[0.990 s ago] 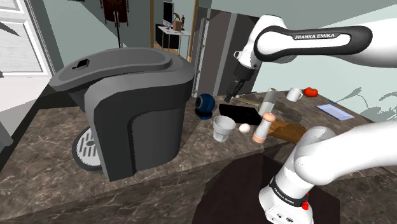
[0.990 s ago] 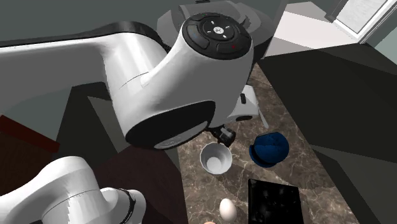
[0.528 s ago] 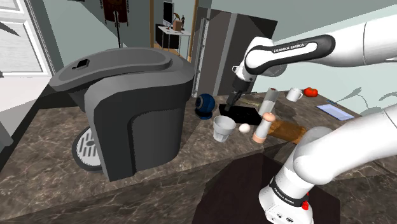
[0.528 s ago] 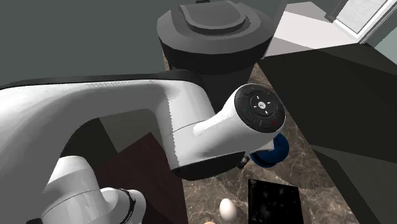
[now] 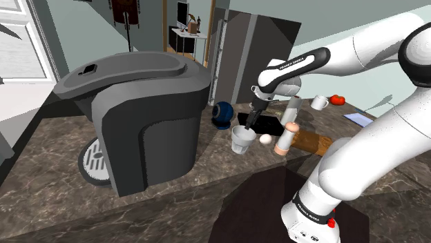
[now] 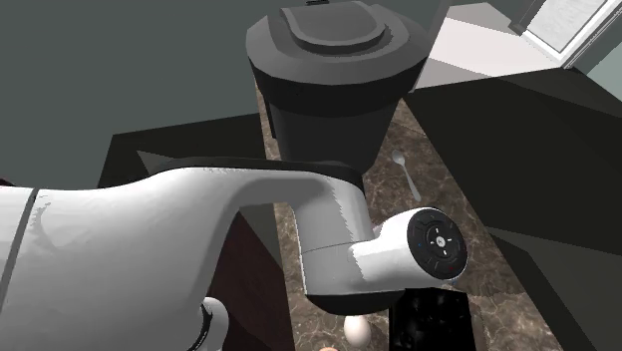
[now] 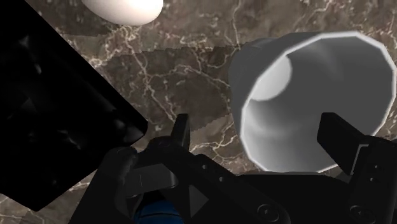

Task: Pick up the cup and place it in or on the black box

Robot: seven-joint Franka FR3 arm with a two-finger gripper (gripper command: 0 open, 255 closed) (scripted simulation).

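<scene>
Grey-white cup (image 7: 305, 95) on marbled counter (image 7: 191, 70); gripper (image 7: 261, 137) spread, straddling its rim, not gripping. Black box (image 7: 57, 121) just beside, egg (image 7: 124, 7) near; coffee machine (image 5: 138, 117) at shoulder view's left.

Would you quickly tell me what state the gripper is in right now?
Gripper: open, fingers apart at the cup, holding nothing.
</scene>
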